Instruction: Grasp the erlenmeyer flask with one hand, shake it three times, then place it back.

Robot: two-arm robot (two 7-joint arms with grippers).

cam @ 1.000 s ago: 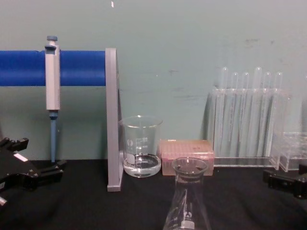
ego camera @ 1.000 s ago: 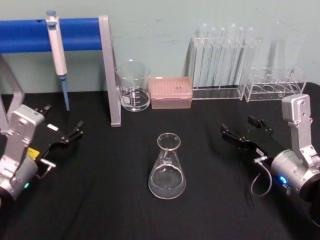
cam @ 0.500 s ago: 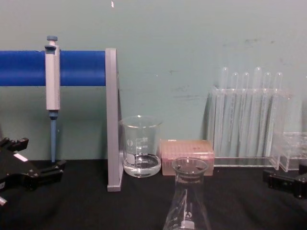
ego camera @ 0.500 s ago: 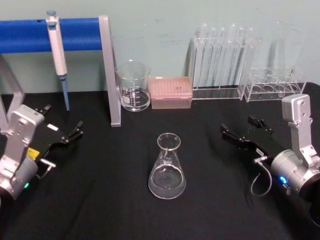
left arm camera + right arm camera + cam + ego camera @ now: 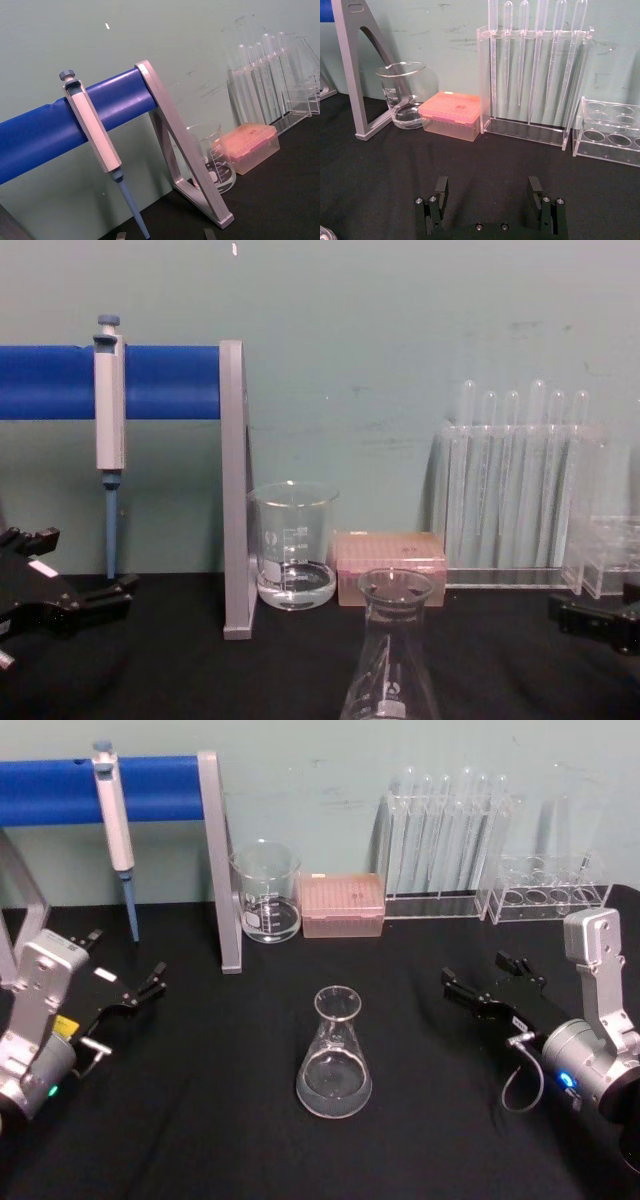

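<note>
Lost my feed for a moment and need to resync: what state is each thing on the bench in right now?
erlenmeyer flask: upright on the black table, ungrasped.
right gripper: open, apart from the flask.
left gripper: open, off at the table's left.
beaker: upright, a little clear liquid inside.
pipette: hanging on the blue bar.
pink tip box: closed.

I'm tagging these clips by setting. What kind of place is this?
Most likely a laboratory bench, or a mock-up of one: an erlenmeyer flask stands on a black table, with a glass beaker, a rack of test tubes and a micropipette hung on a blue bar behind.
</note>
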